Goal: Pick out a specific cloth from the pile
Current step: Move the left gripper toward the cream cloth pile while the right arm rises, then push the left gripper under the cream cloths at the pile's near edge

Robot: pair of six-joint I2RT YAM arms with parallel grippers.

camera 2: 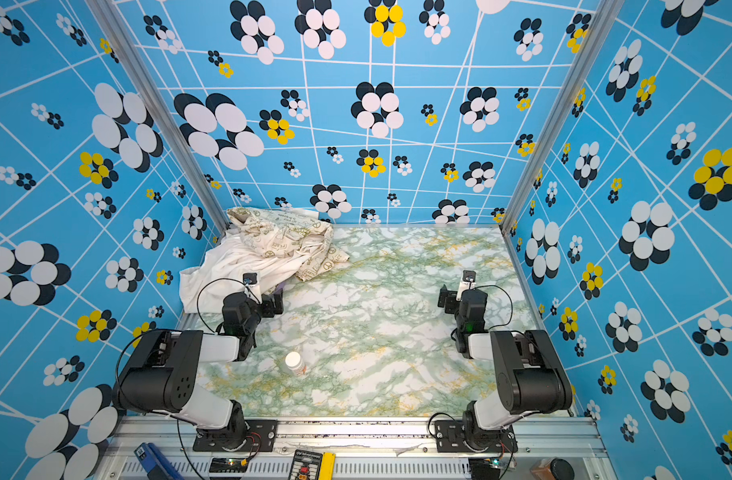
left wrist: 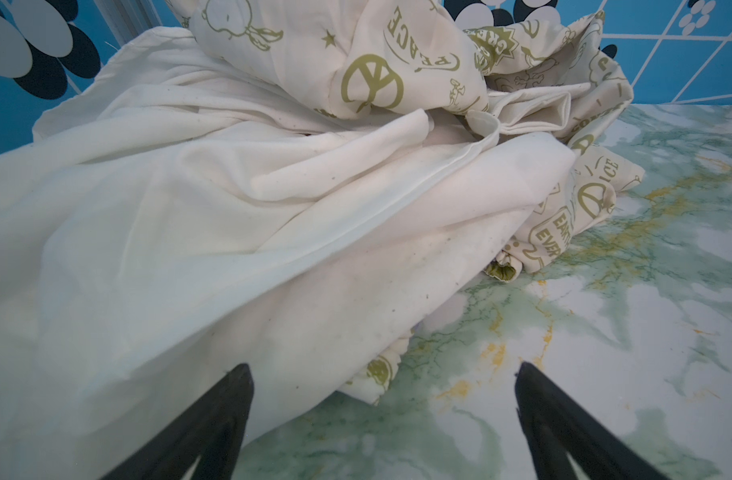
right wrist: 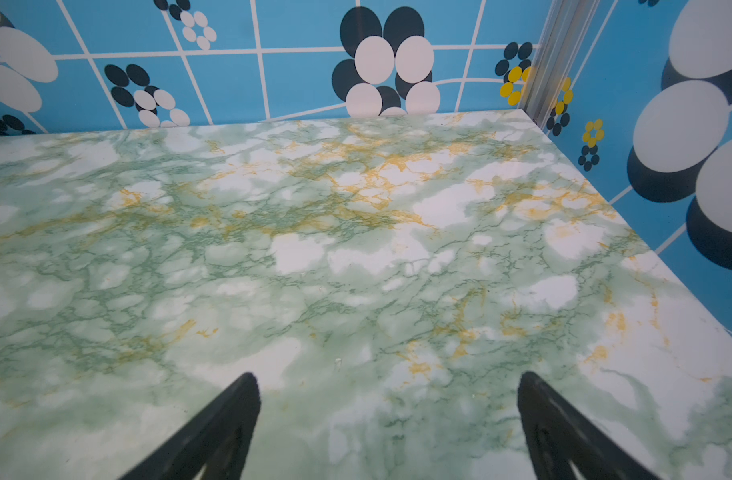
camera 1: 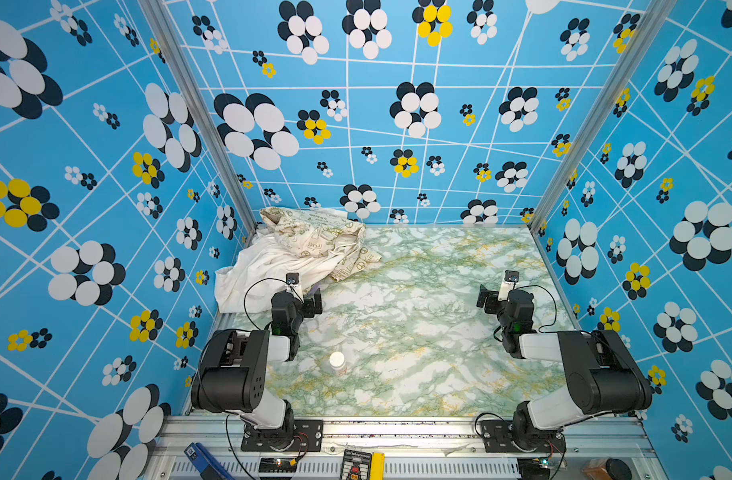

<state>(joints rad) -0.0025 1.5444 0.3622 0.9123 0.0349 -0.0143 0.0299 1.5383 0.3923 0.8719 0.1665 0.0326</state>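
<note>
Just ahead of the left gripper point(left wrist: 383, 370), whose jaws stood wide apart and empty, the pile point(camera 1: 298, 249) lay heaped on the table point(camera 1: 418, 332). A plain white cloth point(left wrist: 190, 228) lay nearest the fingertips, with a cream peace-sign cloth point(left wrist: 368, 83) on top and beyond it. Of the lilac cloth point(camera 1: 315, 286), only a small sliver showed in both top views, at the pile's near edge right beside that gripper; the rest was hidden. Well across the table, the right gripper point(right wrist: 387, 378) hung open over bare marble, holding nothing. A white-capped bottle point(camera 1: 337, 362) sat behind the left gripper, near its arm.
</note>
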